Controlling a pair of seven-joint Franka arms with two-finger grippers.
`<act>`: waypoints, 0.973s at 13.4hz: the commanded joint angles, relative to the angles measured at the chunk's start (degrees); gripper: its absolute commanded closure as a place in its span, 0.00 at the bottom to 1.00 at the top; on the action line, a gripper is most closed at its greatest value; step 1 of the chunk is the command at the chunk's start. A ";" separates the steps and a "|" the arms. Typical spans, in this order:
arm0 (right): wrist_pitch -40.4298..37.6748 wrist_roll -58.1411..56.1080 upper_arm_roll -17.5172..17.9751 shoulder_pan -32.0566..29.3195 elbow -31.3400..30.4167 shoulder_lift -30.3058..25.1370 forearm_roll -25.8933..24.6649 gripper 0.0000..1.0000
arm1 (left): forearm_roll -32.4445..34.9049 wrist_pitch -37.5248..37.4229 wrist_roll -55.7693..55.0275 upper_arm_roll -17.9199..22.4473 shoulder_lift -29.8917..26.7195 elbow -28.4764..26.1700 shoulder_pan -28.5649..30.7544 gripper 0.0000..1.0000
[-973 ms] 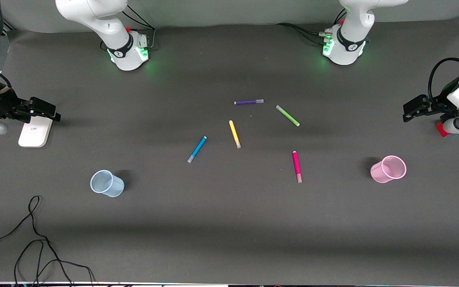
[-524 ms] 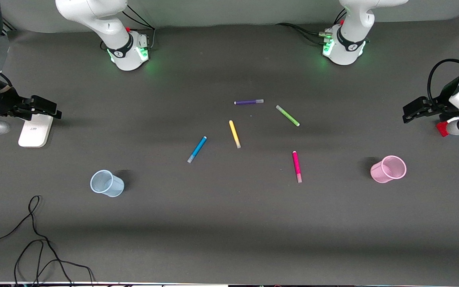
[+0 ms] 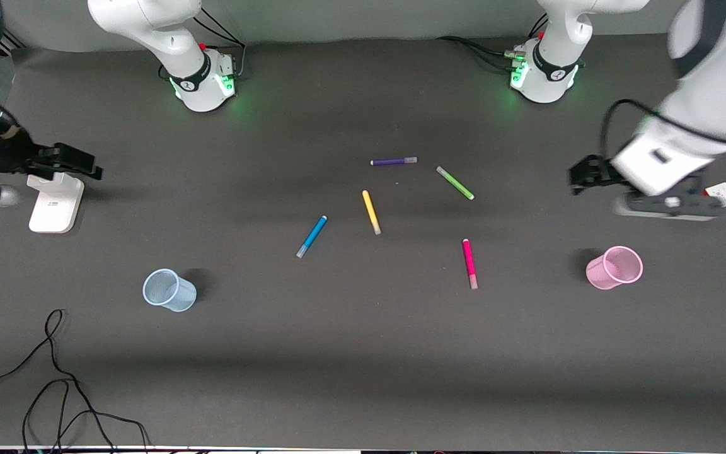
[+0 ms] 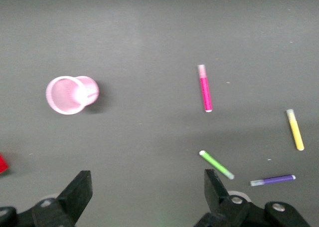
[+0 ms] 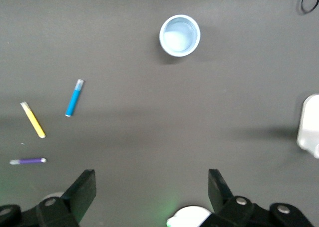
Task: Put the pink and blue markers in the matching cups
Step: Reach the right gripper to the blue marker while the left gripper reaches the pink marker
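The right end effector (image 3: 89, 165) hangs in the air over the white block (image 3: 55, 203) at the right arm's end of the surface (image 3: 363, 353), its fingers (image 5: 79, 194) spread wide with nothing between them. Taking the yellow marker (image 3: 371, 212) in the middle as the landmark: the blue cup (image 3: 169, 291) stands upright nearer to the front camera than it and well toward the right arm's end. The blue marker (image 3: 311, 236) lies flat just beside the yellow marker on that same side, slightly nearer to the camera. The purple marker (image 3: 393, 161) lies farther from the camera than the yellow marker. The green marker (image 3: 455, 183) lies toward the left arm's end of it. The pink marker (image 3: 469, 263) lies flat, nearer to the camera and toward the left arm's end. The pink cup (image 3: 614, 268) stands well toward that end. The left end effector (image 3: 580, 176) hovers over bare surface near the pink cup, fingers (image 4: 77, 194) wide apart and empty.
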 commanded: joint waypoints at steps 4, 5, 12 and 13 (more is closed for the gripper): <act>-1.41 30.96 0.14 13.55 11.63 13.32 5.78 0.00 | 0.36 6.65 -9.26 0.59 4.92 -0.65 -7.84 0.00; -1.06 34.85 0.23 15.31 11.73 15.17 6.49 0.00 | 0.36 7.43 -9.26 0.59 5.72 -1.08 -7.92 0.00; 10.78 36.20 0.05 16.91 2.09 24.94 12.21 0.00 | 1.76 29.48 -9.08 0.59 9.14 -17.34 -8.36 0.00; 14.81 36.81 0.05 17.78 -1.07 25.46 12.73 0.00 | 2.28 31.24 -9.08 0.59 11.50 -17.44 -8.80 0.00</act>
